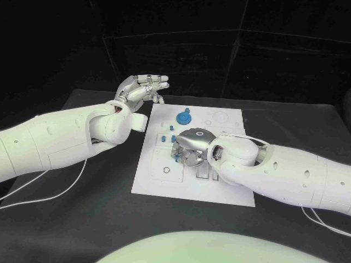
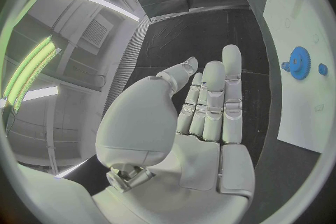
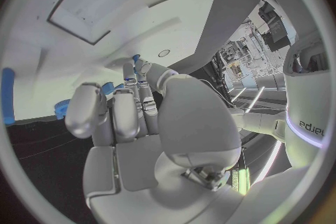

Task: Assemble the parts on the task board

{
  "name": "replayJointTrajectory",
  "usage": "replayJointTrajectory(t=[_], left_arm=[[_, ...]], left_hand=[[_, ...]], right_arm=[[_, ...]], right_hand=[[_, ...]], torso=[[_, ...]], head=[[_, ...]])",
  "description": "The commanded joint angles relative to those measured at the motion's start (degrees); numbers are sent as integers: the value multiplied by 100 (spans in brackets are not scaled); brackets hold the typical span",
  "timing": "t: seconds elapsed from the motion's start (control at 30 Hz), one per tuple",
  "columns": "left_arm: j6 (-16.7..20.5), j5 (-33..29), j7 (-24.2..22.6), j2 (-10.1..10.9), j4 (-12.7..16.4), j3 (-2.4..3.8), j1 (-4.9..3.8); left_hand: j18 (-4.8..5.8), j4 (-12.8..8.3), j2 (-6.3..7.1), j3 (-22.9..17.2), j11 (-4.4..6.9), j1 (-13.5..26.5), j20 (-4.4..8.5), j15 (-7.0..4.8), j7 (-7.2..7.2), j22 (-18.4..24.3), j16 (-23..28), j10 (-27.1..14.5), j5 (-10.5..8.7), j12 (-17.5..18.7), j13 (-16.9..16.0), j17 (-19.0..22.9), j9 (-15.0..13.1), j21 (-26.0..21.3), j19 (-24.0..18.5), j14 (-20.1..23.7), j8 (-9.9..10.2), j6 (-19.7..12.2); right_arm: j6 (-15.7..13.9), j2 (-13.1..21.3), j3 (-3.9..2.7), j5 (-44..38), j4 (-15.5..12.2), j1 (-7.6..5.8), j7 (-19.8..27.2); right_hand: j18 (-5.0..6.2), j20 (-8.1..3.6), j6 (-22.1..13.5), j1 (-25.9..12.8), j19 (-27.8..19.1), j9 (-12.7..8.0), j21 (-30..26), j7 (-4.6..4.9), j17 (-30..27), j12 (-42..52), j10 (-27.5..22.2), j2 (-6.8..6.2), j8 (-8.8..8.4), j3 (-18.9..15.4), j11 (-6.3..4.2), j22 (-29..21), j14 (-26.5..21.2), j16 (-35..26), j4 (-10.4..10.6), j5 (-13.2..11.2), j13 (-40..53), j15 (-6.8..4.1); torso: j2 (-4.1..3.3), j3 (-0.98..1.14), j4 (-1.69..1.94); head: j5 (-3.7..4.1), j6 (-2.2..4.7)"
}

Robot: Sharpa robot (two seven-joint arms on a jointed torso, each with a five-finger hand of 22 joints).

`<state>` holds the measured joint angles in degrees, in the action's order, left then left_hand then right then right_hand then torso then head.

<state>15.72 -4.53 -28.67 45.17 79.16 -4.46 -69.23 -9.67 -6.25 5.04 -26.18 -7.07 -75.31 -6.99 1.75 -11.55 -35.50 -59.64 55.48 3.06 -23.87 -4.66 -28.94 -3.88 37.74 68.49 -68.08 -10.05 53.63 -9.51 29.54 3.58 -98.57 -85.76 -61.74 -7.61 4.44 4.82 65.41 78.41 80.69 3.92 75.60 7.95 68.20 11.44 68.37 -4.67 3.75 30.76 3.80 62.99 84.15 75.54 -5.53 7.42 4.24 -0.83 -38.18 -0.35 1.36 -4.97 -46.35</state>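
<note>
Fingers (image 2: 213, 101) of left hand (image 2: 199, 123) spread, empty; right hand (image 1: 193, 143) grip unclear over task board (image 1: 156, 175)

Our right hand (image 1: 193, 147) rests over the task board (image 1: 156, 175); a blue gear (image 1: 184, 117) lies just beyond it, our left hand (image 1: 141, 89) raised off the board.

A: what else is in the shot, apart from the job itself?

B: not much tbh. There's the black table (image 1: 80, 213), looks like a matte dark top. A couple of thin white cables (image 1: 45, 193) trail over it on the near left side, and another thin white cable (image 1: 327, 226) runs across the near right corner. Behind the table hangs a dark backdrop (image 1: 247, 55).
</note>
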Motion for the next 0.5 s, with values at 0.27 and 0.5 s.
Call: replayJointTrajectory(t=[0.27, 0.5], left_arm=[[-86, -16, -14, -5, -7, 5, -10], [-154, -15, -1, -2, -9, 5, -10]], left_hand=[[-75, -14, -29, 10, -9, -2, -18, 5, -7, 10, -31, -61, 26, -41, -1, 8, -6, -20, -16, 36, -37, -50], [-78, -44, -50, -3, -13, -39, -21, 6, -10, 9, -43, -105, 30, -78, 0, 22, -6, -21, -27, 58, -55, -83]], right_arm=[[255, -10, 51, 26, 10, 17, 41], [34, 18, 60, 151, 12, 17, 45]], right_hand=[[83, 7, -69, -217, -38, -5, -22, 41, -36, -95, -53, -120, -4, -104, 32, -34, 207, 14, 55, 90, -24, 6], [100, 57, -284, -507, -85, -18, -91, 98, -118, -250, -279, -304, -21, -359, 111, -140, 182, -28, 185, 306, -58, 64]], torso=[[1, -3, -5], [5, -1, -3]], head=[[2, -11], [16, -2]])
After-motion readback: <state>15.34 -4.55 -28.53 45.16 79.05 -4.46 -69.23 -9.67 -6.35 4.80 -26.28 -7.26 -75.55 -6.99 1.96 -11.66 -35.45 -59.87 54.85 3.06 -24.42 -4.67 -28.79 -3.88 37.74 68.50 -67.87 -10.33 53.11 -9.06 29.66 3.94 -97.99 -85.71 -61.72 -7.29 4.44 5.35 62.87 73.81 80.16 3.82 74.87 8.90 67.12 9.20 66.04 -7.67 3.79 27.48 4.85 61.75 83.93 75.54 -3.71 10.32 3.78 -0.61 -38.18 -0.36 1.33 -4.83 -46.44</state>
